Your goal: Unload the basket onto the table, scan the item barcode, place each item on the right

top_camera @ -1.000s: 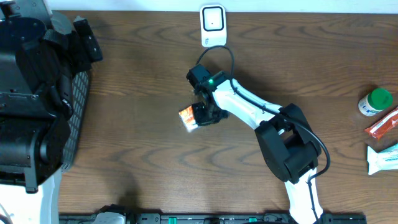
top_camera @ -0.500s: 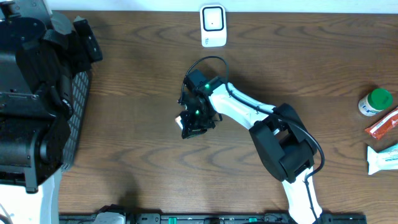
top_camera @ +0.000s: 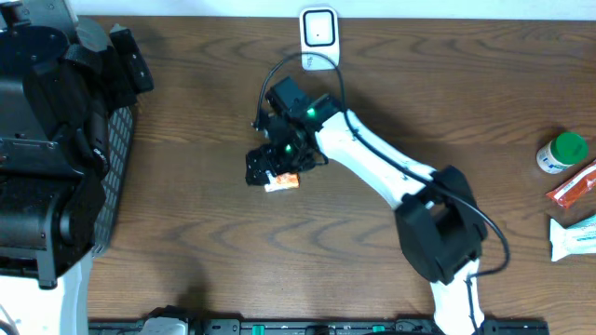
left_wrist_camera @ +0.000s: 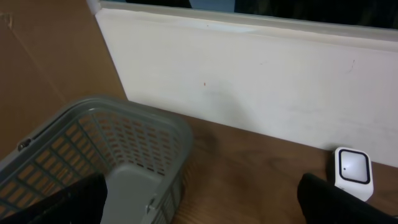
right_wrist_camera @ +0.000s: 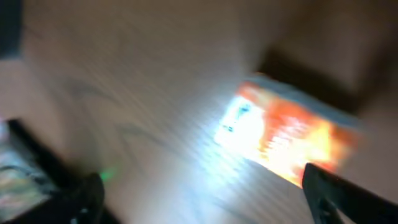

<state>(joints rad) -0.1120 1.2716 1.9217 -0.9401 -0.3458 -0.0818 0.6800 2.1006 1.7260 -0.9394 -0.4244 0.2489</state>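
Observation:
The item, a small orange and white box (top_camera: 282,182), lies on the wooden table just below my right gripper (top_camera: 270,169). That gripper stands open, and nothing is between its fingers. The right wrist view is blurred; there the box (right_wrist_camera: 286,140) lies on the wood beyond my right gripper (right_wrist_camera: 205,205), close to the right fingertip (right_wrist_camera: 348,199). The white scanner (top_camera: 318,37) stands at the table's back edge. My left gripper (left_wrist_camera: 202,205) is open and empty above the grey basket (left_wrist_camera: 118,149), and the scanner (left_wrist_camera: 352,171) shows at its right.
The grey basket (top_camera: 117,158) sits at the table's left edge under the left arm. At the far right lie a green-capped bottle (top_camera: 563,152), an orange packet (top_camera: 573,186) and a white tube (top_camera: 573,237).
My right arm swung left and slightly back. Its jaws opened above the box, which lies on the table. The left arm has not moved.

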